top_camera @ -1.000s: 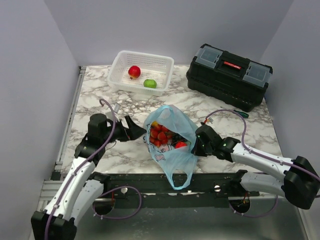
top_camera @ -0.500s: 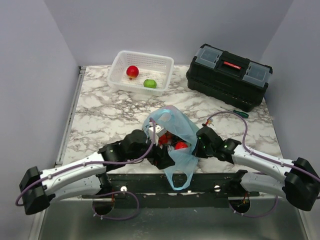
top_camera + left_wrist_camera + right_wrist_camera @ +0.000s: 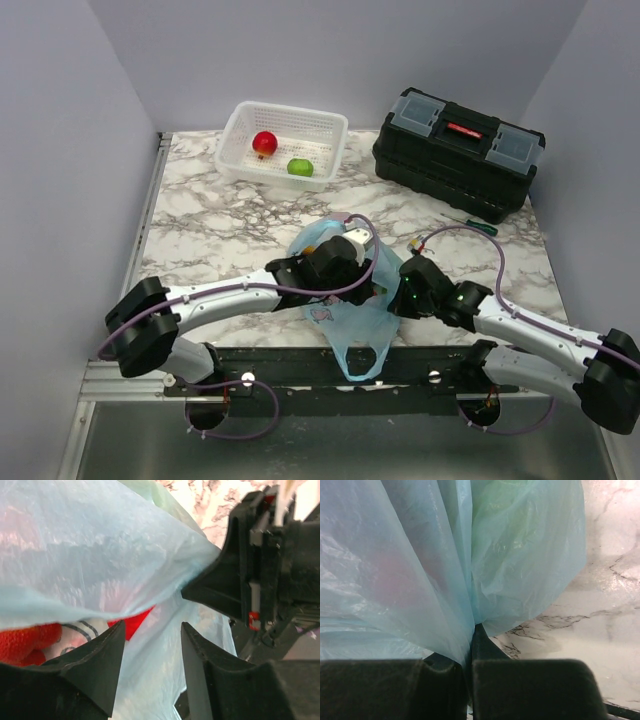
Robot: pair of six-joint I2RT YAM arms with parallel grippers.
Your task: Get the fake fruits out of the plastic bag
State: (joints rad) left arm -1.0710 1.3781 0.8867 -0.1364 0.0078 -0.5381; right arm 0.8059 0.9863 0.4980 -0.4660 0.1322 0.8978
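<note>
The light-blue plastic bag [image 3: 350, 312] lies at the table's near middle, its loop handle hanging over the front edge. My left gripper [image 3: 352, 268] reaches into the bag's mouth. In the left wrist view it [image 3: 152, 630] is open, with bag film between the jaws. A red fruit [image 3: 134, 625] and red berries [image 3: 30, 641] lie just past the left fingertip. My right gripper [image 3: 405, 290] is shut on the bag's right edge, and the film [image 3: 445, 570] is pinched between its jaws [image 3: 470, 632]. An orange fruit and a bit of green also show in the bag.
A white lattice basket [image 3: 283, 120] at the back left holds a red apple [image 3: 265, 143] and a light-green round fruit [image 3: 300, 167]. A black toolbox [image 3: 458, 150] stands at the back right, with a screwdriver [image 3: 470, 222] in front of it.
My left arm has swung from the left of the table across to the bag and pushed its gripper into the mouth. My right gripper has kept its hold on the bag's edge.
</note>
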